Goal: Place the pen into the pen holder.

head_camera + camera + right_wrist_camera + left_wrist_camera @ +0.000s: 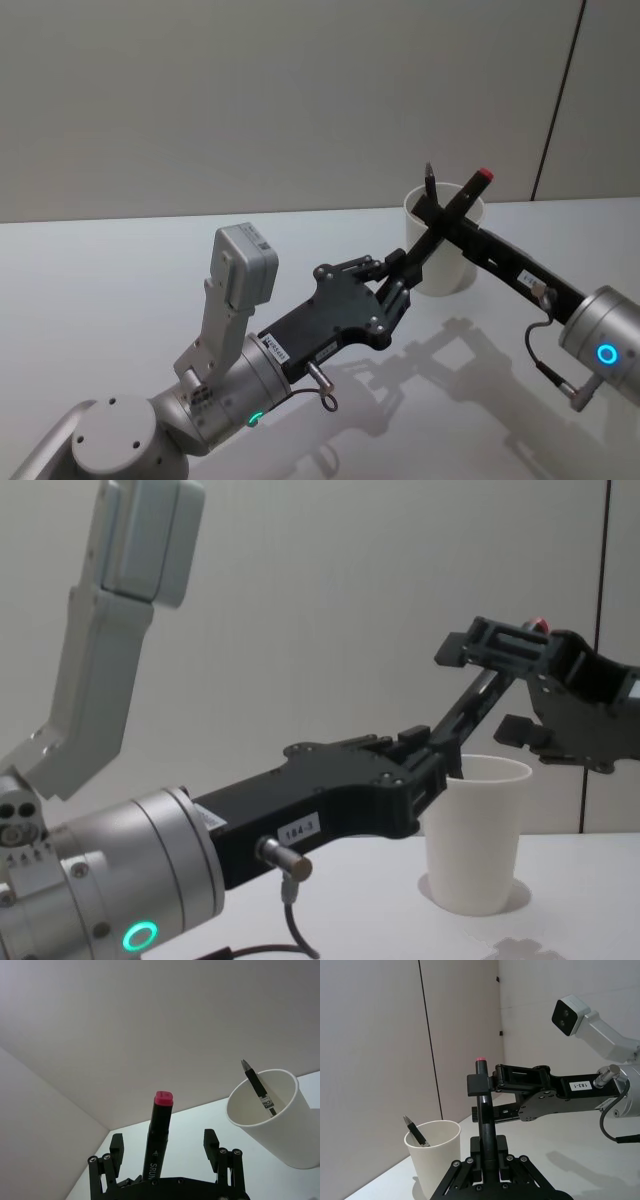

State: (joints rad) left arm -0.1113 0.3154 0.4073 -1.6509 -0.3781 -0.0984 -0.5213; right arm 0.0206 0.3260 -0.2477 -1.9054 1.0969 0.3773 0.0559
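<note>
One pen (158, 1132), left fingers (502, 1144) clamped on its base, right fingers (210, 1139) spread wide, seemingly not touching

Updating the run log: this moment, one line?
left gripper: shut on pen | right gripper: open around pen | pen holder: another pen inside

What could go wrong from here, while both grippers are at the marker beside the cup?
1. The right gripper is open around the marker, not touching it; if the left gripper lets go first, the marker may fall.
2. The cup is close to both grippers; a knock could tip it.
3. The black pen leaning in the cup may block the marker's way in.
</note>
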